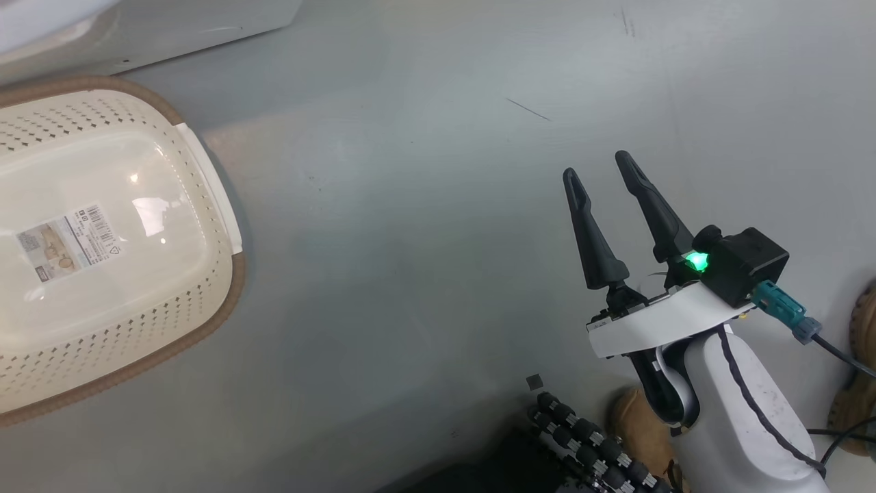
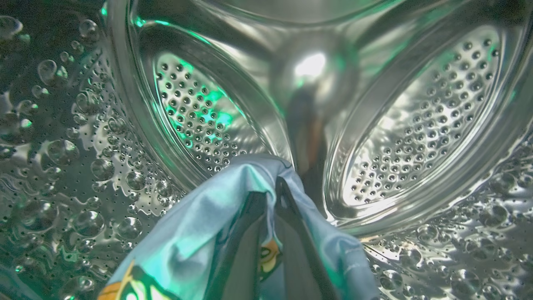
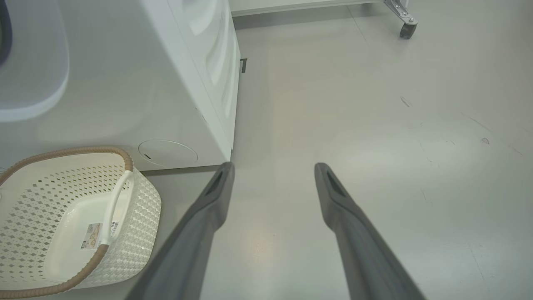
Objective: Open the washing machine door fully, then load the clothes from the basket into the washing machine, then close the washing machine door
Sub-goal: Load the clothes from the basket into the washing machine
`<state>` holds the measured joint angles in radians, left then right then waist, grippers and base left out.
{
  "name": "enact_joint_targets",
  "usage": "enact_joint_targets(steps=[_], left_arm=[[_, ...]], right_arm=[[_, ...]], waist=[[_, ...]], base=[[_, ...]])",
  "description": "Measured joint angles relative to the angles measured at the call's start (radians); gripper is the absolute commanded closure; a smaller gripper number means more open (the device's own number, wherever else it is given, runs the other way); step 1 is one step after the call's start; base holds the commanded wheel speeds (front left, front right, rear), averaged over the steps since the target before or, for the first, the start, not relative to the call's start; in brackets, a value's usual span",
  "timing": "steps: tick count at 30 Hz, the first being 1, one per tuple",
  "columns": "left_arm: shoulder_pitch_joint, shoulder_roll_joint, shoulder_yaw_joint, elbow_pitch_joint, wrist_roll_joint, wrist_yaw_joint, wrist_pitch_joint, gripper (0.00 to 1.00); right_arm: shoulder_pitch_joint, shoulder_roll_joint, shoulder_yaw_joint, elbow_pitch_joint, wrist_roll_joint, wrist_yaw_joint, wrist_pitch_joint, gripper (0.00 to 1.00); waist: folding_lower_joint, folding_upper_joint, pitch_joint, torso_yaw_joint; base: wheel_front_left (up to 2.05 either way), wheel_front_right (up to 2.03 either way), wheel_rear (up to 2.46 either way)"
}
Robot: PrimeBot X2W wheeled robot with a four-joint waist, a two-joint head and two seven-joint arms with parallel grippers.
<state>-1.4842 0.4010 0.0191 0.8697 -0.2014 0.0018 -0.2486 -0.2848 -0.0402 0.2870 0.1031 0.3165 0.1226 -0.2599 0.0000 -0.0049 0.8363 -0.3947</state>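
Clamping a light blue garment [image 2: 195, 237] in the left gripper [image 2: 270, 192], fingers together on the cloth, inside the perforated steel drum [image 2: 420, 121] of the washing machine [image 3: 125, 91]. Shows the right gripper [image 1: 597, 166] spread apart above the grey floor [image 1: 410, 274]. Locates the basket [image 1: 164, 322] on the floor just beside the machine front. Notes a label sticker [image 1: 65, 244] with barcode on the basket bottom; print too small to read.

- Basket [image 1: 102, 113]: cream, perforated, brown-rimmed, upright at 9 o'clock in the head view, just before the white washing machine [image 3: 125, 83].
- Clothes [image 2: 187, 233]: light-blue printed garment at 6 o'clock in the left wrist view, inside the steel drum [image 2: 416, 125].
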Motion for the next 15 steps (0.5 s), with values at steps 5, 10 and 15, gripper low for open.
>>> enact_joint_targets(steps=[5, 10, 15], left_arm=[[0.015, 0.004, -0.038, 0.048, 0.034, 0.0, 0.001, 0.51], [0.038, -0.001, -0.072, 0.108, 0.041, -0.012, 0.022, 0.05], [0.042, -0.011, -0.087, 0.146, 0.057, -0.013, 0.054, 0.0]], right_arm=[[0.0, 0.001, 0.013, 0.002, 0.004, 0.0, 0.0, 0.0], [0.0, 0.0, 0.008, 0.005, 0.007, 0.0, 0.0, 0.0], [0.0, 0.001, -0.007, 0.008, 0.006, 0.0, 0.0, 0.0]], waist=[[0.0, 0.0, -0.001, -0.01], [0.0, 0.0, -0.011, -0.018], [0.0, 0.0, -0.018, -0.019]], base=[[0.0, 0.0, 0.0], [0.0, 0.0, 0.0], [0.0, 0.0, 0.0]])
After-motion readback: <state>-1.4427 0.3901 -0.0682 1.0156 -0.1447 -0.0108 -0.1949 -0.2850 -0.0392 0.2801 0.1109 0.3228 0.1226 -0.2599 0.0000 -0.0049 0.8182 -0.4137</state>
